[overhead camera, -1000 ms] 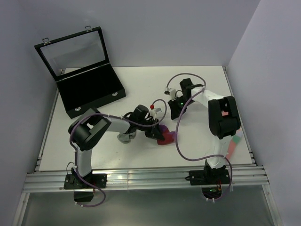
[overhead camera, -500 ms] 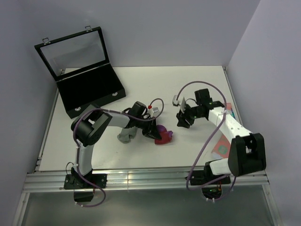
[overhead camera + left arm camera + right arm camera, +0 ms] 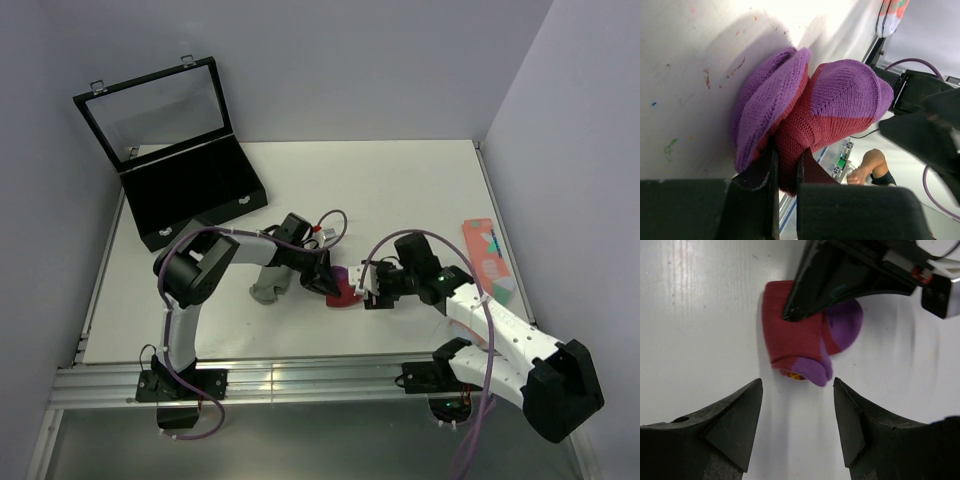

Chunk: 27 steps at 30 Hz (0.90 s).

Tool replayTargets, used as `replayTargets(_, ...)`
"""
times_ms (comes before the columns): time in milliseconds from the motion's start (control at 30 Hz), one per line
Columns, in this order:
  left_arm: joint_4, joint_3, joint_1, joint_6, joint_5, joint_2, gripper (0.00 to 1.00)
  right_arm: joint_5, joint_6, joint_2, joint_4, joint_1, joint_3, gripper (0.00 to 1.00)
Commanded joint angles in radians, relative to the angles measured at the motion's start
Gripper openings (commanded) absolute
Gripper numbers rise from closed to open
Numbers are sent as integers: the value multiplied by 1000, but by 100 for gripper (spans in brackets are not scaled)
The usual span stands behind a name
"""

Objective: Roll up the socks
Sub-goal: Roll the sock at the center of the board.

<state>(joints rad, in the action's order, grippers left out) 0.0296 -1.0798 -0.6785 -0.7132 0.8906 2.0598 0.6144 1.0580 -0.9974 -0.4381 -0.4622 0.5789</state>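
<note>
rolling judged nearly done on magenta-red sock (image 3: pixel 343 291): bunched into compact roll on desk (image 3: pixel 400 190), clamped in left pincer (image 3: pixel 328 284). hovering just beside roll with right pincer (image 3: pixel 366 291) spread wide. remaining: grey sock (image 3: pixel 268 287), lying loose nearby, apparently unrolled.

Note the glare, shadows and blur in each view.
Top external: even, soft light, all sharp, faint shadows. Left wrist: the magenta-red sock is crisp and throws a soft shadow on the table, while the right gripper is a dark blur up close. Right wrist: glare streaks the table's upper left; the right gripper is dark but sharp-edged.
</note>
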Motion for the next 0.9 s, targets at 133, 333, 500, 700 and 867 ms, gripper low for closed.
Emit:
replayTargets(133, 270, 75, 7, 126, -291, 134, 0, -116, 37, 46, 127, -142, -91, 68)
replayTargets(333, 274, 69, 8, 132, -286, 141, 0, -214, 28, 46, 243, -234, -137, 68)
replayTargets(500, 286, 58, 11, 144, -283, 143, 0, -277, 33, -4, 312, -306, -163, 68)
replayTargets(700, 293, 55, 25, 156, -271, 141, 0, -324, 37, -116, 320, -334, -142, 67)
replayTargets(867, 296, 50, 30, 172, -252, 141, 0, -352, 40, -179, 332, -336, -126, 66)
